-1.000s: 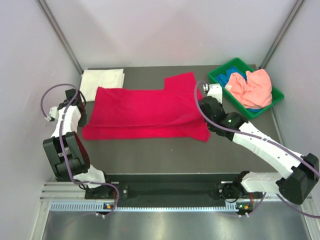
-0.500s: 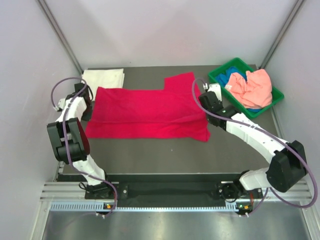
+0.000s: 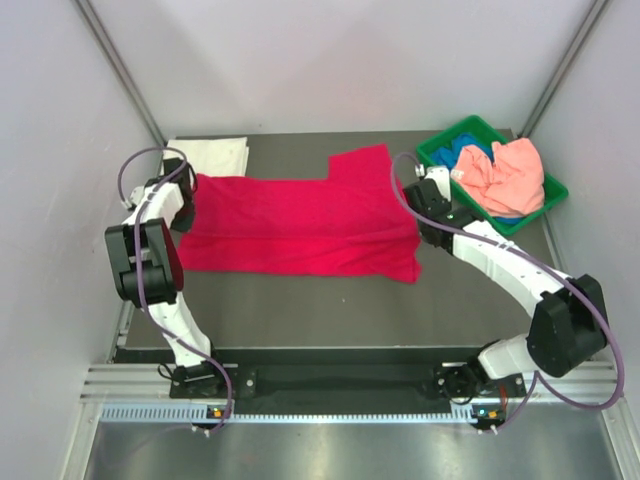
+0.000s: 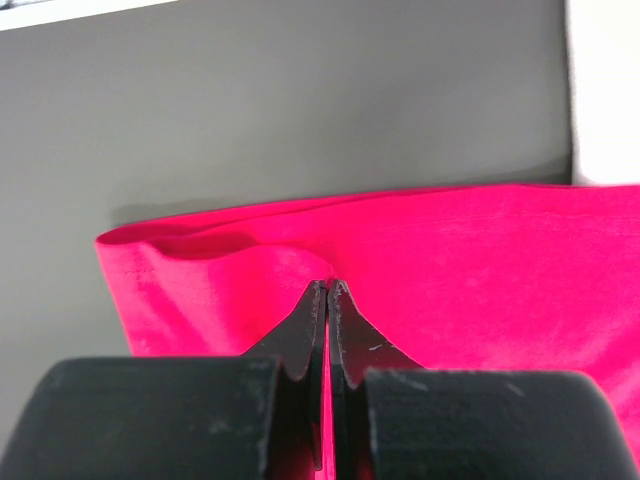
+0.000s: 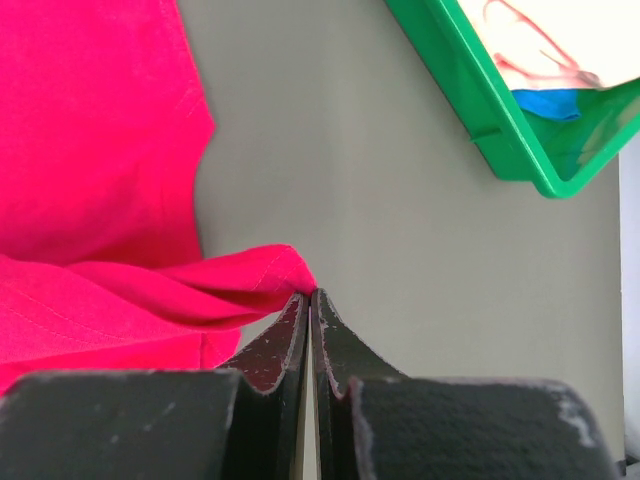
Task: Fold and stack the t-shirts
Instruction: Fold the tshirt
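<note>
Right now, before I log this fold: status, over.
Left hand, right hand shut on red shirt edges. Shirt mid-fold on table. White shirt, green bin close by, not blocking.

The dark grey table [image 3: 300, 300] carries a crimson-red t-shirt [image 3: 300, 220] spread across its middle. A white t-shirt [image 3: 215, 152], folded square, lies at eleven o'clock, and a green bin [image 3: 438, 150] sits at two o'clock.

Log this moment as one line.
step: fold red t-shirt | left gripper: shut on it | right gripper: shut on it | white t-shirt: folded, far-left corner
</note>
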Robot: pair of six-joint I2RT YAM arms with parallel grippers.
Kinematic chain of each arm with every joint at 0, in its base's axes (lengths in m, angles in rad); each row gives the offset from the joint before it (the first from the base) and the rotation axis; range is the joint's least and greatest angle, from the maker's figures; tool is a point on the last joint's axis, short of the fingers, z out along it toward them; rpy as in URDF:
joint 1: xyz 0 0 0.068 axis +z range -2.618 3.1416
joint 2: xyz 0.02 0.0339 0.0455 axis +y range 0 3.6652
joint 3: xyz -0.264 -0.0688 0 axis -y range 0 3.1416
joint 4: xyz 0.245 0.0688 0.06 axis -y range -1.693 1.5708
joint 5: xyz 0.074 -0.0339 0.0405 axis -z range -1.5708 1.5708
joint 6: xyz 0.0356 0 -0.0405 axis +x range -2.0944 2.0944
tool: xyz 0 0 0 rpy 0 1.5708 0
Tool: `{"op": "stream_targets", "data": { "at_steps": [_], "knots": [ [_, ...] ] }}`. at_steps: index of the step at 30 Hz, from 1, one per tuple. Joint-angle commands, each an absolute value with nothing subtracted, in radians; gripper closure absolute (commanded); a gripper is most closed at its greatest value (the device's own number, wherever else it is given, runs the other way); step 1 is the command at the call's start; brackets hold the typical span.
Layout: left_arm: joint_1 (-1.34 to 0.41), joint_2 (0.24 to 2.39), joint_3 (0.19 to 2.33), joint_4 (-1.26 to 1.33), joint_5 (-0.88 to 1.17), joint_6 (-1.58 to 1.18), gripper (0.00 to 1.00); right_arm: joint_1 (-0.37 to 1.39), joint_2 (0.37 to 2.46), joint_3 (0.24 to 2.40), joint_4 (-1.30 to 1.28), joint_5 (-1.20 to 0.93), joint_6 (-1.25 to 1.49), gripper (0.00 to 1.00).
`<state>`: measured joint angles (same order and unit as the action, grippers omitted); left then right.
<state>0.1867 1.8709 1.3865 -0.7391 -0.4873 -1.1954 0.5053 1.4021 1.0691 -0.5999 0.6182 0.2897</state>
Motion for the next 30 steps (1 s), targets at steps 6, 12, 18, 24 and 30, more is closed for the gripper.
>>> {"op": "stream_targets", "data": {
  "at_steps": [6, 12, 18, 24, 30],
  "knots": [
    [0.158, 1.939, 1.500, -0.752, -0.574, -1.161, 1.00, 0.479, 1.404, 1.104, -0.574, 0.627, 0.282, 1.00],
    [0.158, 1.986, 1.516, -0.756, -0.578, -1.144, 1.00, 0.477, 1.427, 1.126, -0.542, 0.591, 0.255, 1.00],
    [0.152, 2.040, 1.562, -0.868, -0.636, -1.175, 1.00, 0.474, 1.476, 1.163, -0.546, 0.584, 0.250, 1.00],
    [0.143, 2.022, 1.577, -0.910, -0.726, -1.180, 1.00, 0.463, 1.509, 1.196, -0.549, 0.583, 0.242, 1.00],
    [0.140, 2.029, 1.603, -0.951, -0.770, -1.193, 1.00, 0.454, 1.568, 1.242, -0.551, 0.597, 0.239, 1.00]
  ]
}}
